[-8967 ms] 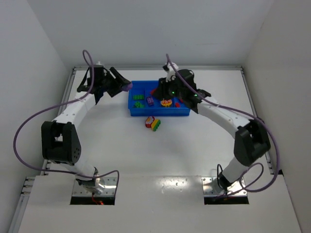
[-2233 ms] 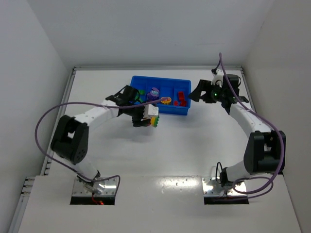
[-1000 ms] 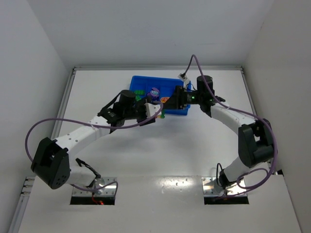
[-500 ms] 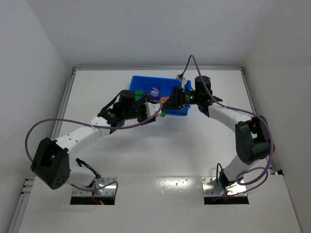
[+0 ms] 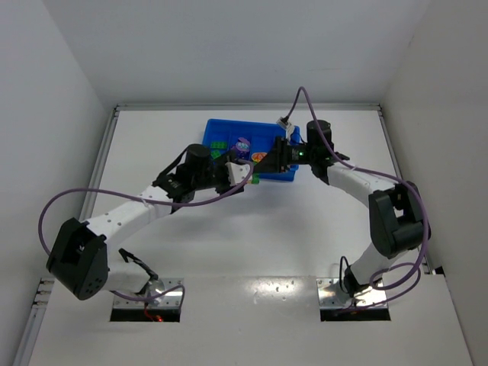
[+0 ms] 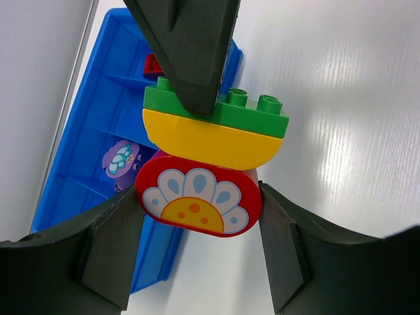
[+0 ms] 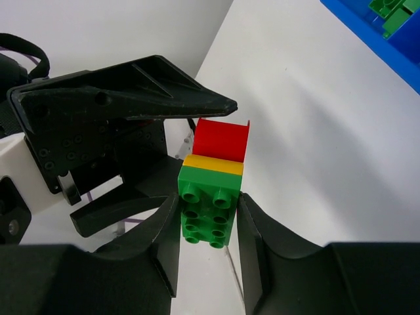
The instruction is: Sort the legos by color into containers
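Note:
A three-colour stack of legos hangs in the air just in front of the blue tray (image 5: 229, 126). It is a red flower brick (image 6: 197, 200), a yellow brick (image 6: 210, 141) and a green brick (image 6: 256, 115). My left gripper (image 6: 197, 205) is shut on the red brick from both sides. From the opposite end, my right gripper (image 7: 209, 211) is shut on the green brick (image 7: 209, 207), with yellow (image 7: 212, 165) and red (image 7: 222, 139) beyond it. In the top view the stack (image 5: 254, 177) sits between the two grippers, mostly hidden by them.
The containers are the tray's (image 6: 85, 131) side-by-side compartments. One holds a purple flower lego (image 6: 120, 157), another a red brick (image 6: 152, 64), and green legos (image 7: 394, 13) lie in one at the end. White walls enclose the table on three sides.
My right gripper has closed onto the green end of the stack. The left gripper keeps its hold on the red brick, and both arms have moved.

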You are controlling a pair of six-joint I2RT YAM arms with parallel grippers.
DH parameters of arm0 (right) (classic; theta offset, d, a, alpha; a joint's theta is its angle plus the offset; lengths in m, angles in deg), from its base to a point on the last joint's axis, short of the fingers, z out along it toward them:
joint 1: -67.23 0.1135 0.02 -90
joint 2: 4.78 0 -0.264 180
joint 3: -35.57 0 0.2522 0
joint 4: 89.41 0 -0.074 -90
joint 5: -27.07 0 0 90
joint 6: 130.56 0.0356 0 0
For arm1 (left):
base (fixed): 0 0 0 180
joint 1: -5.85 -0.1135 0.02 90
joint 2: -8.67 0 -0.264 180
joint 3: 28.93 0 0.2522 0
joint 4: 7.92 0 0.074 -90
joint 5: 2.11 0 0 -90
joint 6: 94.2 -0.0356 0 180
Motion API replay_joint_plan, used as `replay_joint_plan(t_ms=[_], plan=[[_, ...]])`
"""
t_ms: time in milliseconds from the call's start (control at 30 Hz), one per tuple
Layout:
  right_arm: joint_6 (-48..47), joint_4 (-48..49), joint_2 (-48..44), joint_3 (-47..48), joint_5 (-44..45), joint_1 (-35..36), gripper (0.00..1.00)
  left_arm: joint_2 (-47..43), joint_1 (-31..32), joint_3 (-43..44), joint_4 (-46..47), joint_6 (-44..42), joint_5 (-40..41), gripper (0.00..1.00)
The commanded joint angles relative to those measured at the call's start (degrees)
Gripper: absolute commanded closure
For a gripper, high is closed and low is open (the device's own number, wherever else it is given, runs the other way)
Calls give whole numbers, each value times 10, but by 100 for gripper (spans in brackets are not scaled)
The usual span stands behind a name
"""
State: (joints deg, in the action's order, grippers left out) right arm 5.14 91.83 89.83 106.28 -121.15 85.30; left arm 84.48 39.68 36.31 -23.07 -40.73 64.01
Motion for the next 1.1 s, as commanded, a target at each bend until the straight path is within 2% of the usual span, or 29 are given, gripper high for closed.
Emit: replay_joint_plan(t_ms=[0,267,1067], plan=[[1,40,-14,-5,-27,-7,99,-25,5,-16,31,13,9,88],[1,35,-29,-17,-27,-25,100,-58,-11,-47,11,2,9,89],[-4,19,-79,-50,-39,-72,100,-58,-33,-58,-15,-28,19,90]])
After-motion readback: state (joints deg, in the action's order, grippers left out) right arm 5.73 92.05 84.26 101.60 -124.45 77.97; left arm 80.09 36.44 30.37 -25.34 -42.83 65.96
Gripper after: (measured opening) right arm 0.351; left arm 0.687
